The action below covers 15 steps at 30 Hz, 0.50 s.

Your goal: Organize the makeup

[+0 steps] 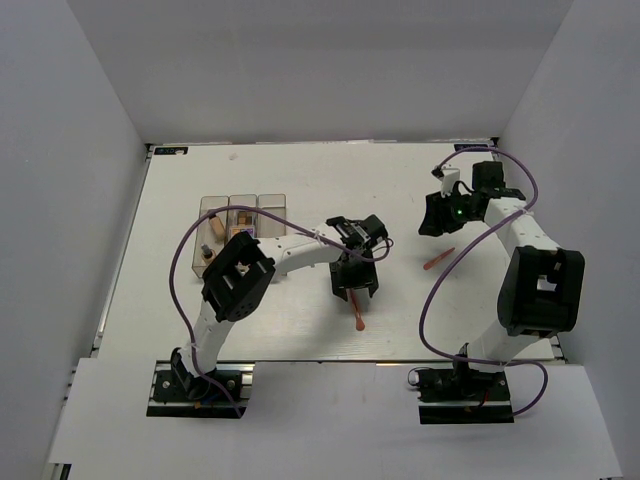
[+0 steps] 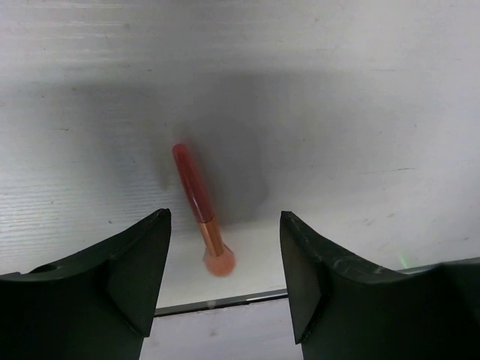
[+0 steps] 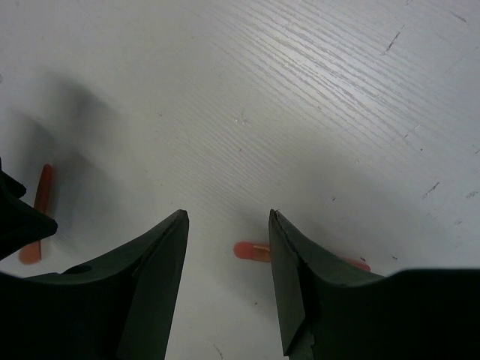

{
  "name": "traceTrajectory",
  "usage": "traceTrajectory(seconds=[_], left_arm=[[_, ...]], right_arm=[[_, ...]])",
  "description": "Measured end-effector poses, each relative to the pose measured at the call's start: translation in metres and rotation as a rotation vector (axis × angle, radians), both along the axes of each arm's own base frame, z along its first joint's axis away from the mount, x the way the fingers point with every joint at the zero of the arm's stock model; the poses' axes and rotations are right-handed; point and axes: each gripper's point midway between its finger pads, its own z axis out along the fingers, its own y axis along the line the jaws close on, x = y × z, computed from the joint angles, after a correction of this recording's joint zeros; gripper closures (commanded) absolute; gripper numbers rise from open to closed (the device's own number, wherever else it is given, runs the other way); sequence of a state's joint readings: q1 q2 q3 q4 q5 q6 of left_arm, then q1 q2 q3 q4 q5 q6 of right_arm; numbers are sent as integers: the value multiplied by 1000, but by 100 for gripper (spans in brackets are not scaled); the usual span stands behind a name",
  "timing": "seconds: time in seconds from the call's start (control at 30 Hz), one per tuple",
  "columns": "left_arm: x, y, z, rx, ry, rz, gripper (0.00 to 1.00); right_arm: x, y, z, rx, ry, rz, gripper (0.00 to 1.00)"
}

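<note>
Looking down from above, I see the left tool [image 1: 356, 292] hanging over the middle of the white surface [image 1: 300, 180], fingers apart and clamped on nothing. A slim coral-orange applicator [image 1: 357, 316] lies flat just on its near side, pointing toward the near edge. A second slim coral-orange applicator [image 1: 438, 261] lies at a slant right of the middle, near the right tool [image 1: 432, 226], which hovers farther back toward the far right corner. A clear three-compartment plastic organizer [image 1: 270, 203] sits toward the left edge, partly behind the left arm, holding small beige and brown pieces [image 1: 209, 256] I cannot make out.

From the left wrist, the two dark fingers [image 2: 142, 277] stand wide apart with the first applicator showing between them. The first applicator [image 2: 196, 187] lies beyond the fingertips, touching neither, its pale rounded tip close to the surface's near edge.

From the right wrist, that tool's fingers [image 3: 150, 277] are also apart and empty. The second applicator [image 3: 251, 251] lies flat beyond them, one rounded end showing in the gap and the rest mostly hidden behind one finger. The first applicator [image 3: 43, 191] shows at the picture's left side, beside a dark part of the left tool.
</note>
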<state>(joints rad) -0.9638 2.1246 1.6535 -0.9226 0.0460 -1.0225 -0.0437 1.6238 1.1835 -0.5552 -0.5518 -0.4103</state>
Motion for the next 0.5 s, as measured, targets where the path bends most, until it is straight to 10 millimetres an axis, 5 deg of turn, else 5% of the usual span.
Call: traceTrajectory(seconds=[0.5], left_arm=[[-18,3,-15,23,60,14,47]], right_arm=[[0,0,-2,8,10,-18,47]])
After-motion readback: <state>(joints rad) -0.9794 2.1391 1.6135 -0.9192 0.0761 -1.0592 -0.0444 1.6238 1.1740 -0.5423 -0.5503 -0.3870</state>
